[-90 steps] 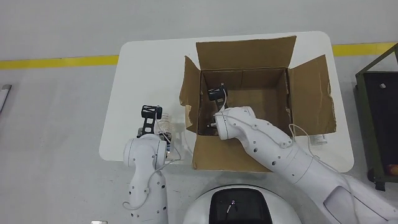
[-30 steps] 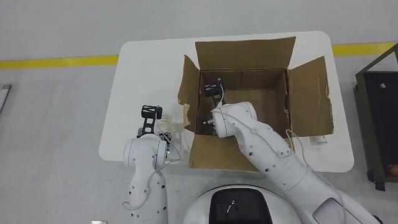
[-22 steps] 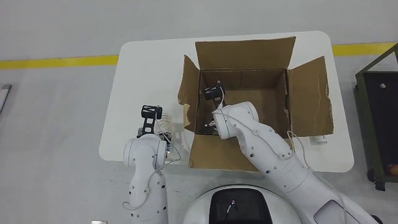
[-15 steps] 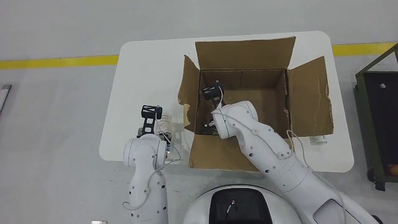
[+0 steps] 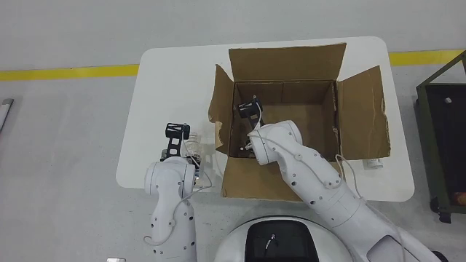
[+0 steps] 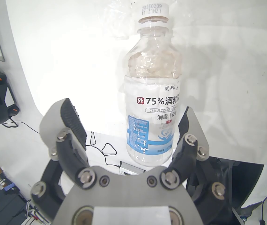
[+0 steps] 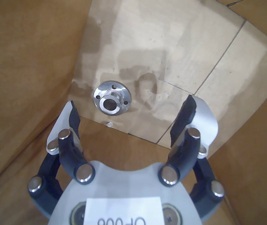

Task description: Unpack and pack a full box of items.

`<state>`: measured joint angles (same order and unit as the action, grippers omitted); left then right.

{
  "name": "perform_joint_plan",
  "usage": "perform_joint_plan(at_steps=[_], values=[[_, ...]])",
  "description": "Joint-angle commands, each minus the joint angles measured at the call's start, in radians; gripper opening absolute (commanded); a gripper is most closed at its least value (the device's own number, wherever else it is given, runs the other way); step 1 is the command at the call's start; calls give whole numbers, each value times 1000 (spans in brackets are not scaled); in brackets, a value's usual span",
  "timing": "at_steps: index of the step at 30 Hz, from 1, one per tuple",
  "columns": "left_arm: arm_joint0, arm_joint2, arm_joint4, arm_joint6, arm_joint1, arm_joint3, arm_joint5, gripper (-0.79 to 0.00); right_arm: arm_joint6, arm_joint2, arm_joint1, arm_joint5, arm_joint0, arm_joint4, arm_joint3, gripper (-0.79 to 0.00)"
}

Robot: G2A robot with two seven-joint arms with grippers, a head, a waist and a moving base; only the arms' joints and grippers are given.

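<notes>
An open cardboard box (image 5: pixel 362 113) stands on the white table (image 5: pixel 167 80). My right gripper (image 5: pixel 250 108) is down inside the box near its left wall, open (image 7: pixel 131 107). A round metal flange (image 7: pixel 112 99) lies on the box floor just ahead of one fingertip, untouched. My left gripper (image 5: pixel 177 132) is over the table's front left, left of the box. Its jaws are open (image 6: pixel 127 113) around the lower half of a clear bottle (image 6: pixel 153 90) with a white cap and a blue-and-white label. The bottle sits closer to one finger.
The box's flaps are folded outward on all sides. A small white object (image 5: pixel 373 162) lies on the table by the right flap. A dark green rack (image 5: pixel 440 145) stands on the floor to the right of the table.
My right gripper has shifted slightly toward the box's left wall and opened wider. The left arm and the bottle have not moved.
</notes>
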<state>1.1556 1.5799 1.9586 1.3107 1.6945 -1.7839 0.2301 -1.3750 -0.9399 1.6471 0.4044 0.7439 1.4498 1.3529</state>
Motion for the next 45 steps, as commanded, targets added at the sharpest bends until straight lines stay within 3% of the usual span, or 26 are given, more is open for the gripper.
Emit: perform_joint_plan(at_steps=[1, 21, 24, 33, 41, 45], values=[[0, 0, 0, 0, 0, 0, 0, 0, -18, 10, 3, -17, -3, 4, -1, 0], [0, 0, 0, 0, 0, 0, 0, 0, -38, 69, 48, -34, -59, 74, -136, -3], [0, 0, 0, 0, 0, 0, 0, 0, -25, 68, 55, -31, -69, 77, -166, -40], [0, 0, 0, 0, 0, 0, 0, 0, 1, 51, 67, -30, -64, 71, -201, -246], [0, 0, 0, 0, 0, 0, 0, 0, 2, 42, 76, -30, -56, 88, -205, -308], [0, 0, 0, 0, 0, 0, 0, 0, 0, 38, 80, -32, -56, 97, -209, -431]])
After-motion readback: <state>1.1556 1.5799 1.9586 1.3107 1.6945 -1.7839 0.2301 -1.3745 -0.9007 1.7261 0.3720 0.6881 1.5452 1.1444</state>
